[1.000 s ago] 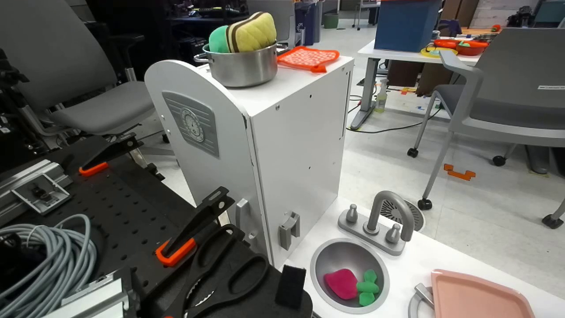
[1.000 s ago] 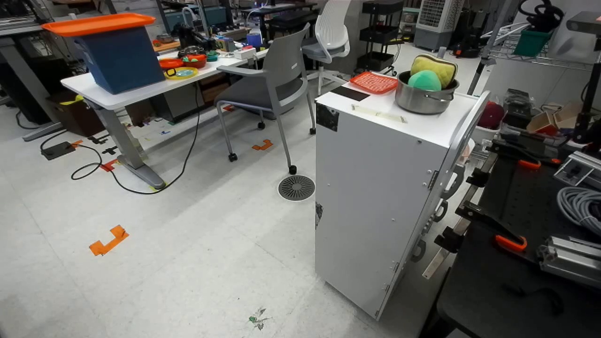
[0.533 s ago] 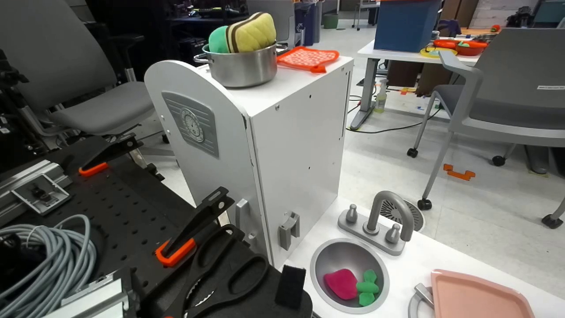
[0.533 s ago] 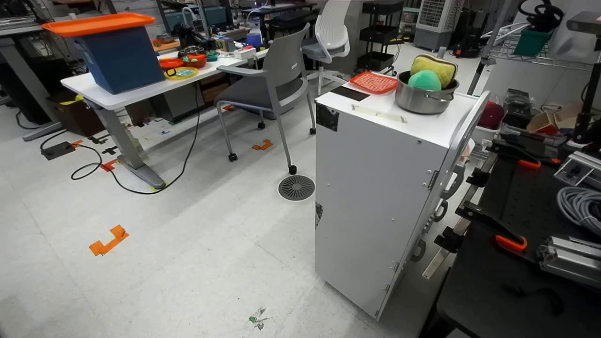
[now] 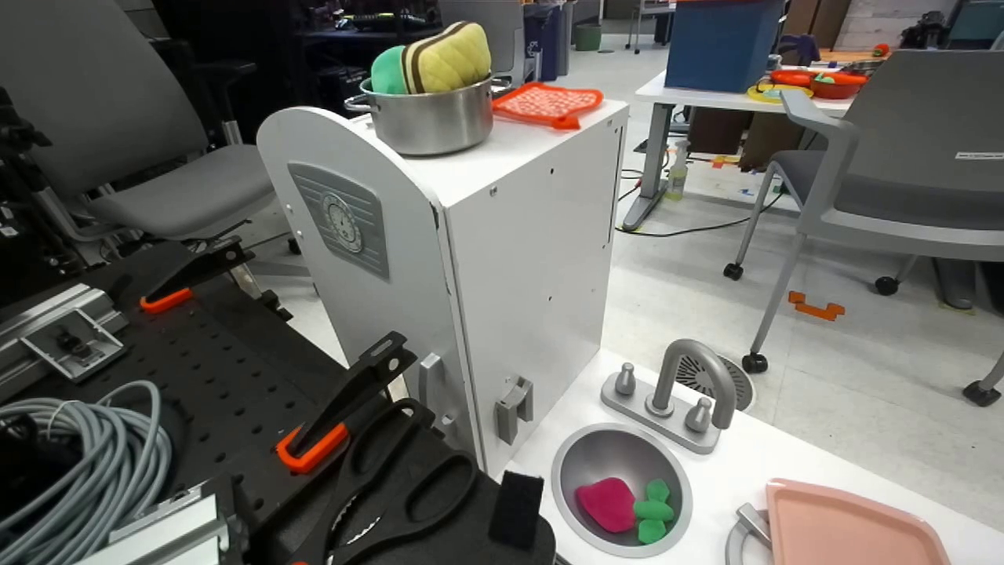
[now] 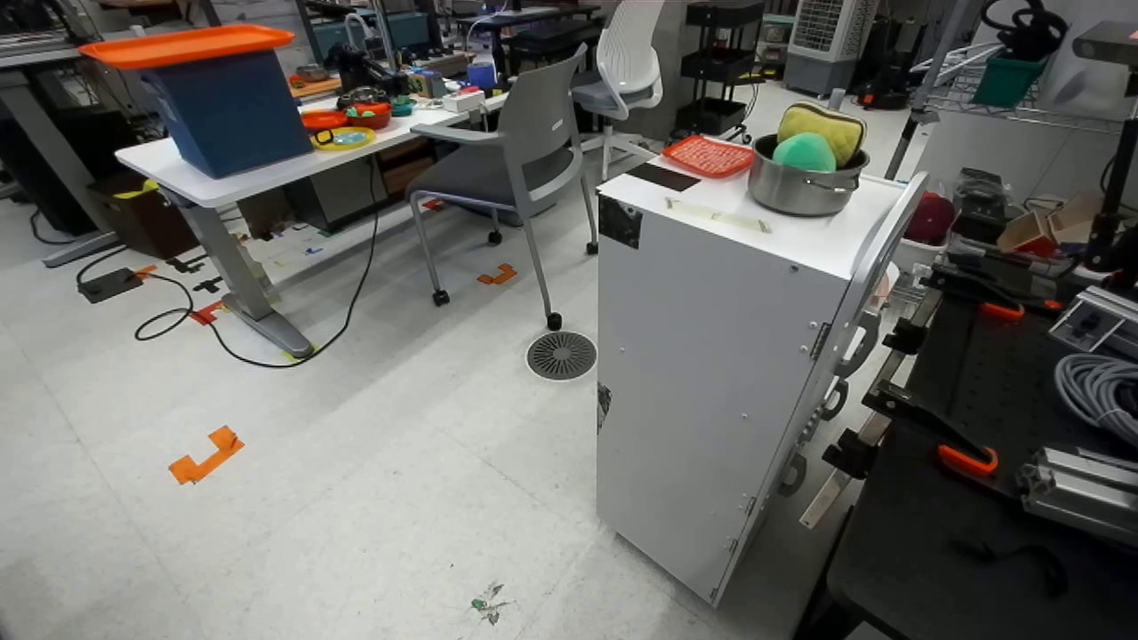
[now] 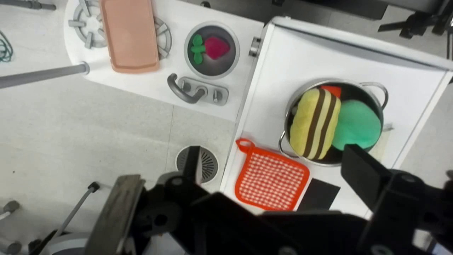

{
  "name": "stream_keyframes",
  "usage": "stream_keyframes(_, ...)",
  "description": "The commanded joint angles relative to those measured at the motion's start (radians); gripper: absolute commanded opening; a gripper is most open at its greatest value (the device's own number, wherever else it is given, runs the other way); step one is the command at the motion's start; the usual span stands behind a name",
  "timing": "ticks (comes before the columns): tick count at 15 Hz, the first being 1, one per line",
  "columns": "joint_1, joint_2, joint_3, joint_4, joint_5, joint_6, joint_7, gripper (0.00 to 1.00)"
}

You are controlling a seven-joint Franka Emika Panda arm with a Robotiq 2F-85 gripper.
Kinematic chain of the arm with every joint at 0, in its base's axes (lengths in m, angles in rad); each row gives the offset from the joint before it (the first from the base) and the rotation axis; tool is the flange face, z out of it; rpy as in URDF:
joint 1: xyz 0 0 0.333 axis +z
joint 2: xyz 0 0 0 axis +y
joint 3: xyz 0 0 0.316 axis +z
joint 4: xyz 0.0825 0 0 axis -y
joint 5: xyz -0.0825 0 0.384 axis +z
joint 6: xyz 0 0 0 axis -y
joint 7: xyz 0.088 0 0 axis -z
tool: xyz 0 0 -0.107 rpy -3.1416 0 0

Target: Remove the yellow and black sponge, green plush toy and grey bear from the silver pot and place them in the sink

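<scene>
The sponge, yellow with brown stripes, sits in the pot, and in both exterior views it pokes up over the rim. In the wrist view it is ahead of the pincer, toward the finger on the right of that view. The toy, round and green, is in the pot too, right beside the sponge and past the tip of that finger. A red bit peeks out at the sponge's far end; I cannot tell what it is. The pincer's two fingers are spread wide. Seen between them is a red cloth, flat on the same white box as the pot, just beside it. A black patch is between them too, nearer the finger on the right. Well ahead, past the finger on the left, is the sink, with a pink and green thing in it. The tap stands just beside the sink, on the side nearer the pincer. A pink tray lies farther out, ahead and left of the pincer.
</scene>
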Motion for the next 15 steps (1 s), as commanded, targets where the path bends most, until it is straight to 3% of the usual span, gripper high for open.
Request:
stream_keyframes(1,0.001,-0.001,0.011,-0.045,0.029,0.145,0.078,1.00)
stream_keyframes(7,0.012,-0.008,-0.003,-0.106,0.235,0.136,-0.014,1.00)
stream_keyframes(15,0.003,0.008,0.007,-0.110,0.207,0.141,0.014,1.00)
